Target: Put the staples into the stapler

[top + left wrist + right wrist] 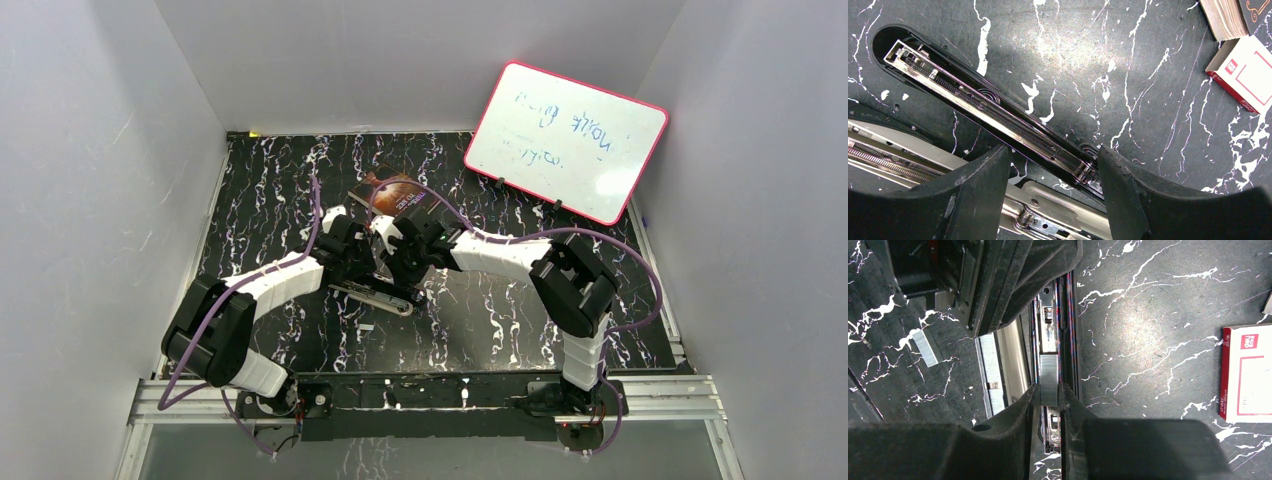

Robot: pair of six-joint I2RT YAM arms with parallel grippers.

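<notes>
Right wrist: gripper low over stapler channel, nearly closed around staples.

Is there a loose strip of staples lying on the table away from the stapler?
Yes. In the right wrist view a short silver strip of staples lies on the dark table, left of the opened stapler.

Black white-veined marble tabletop, plain white enclosure walls, pink-framed whiteboard leaning at back right
</notes>
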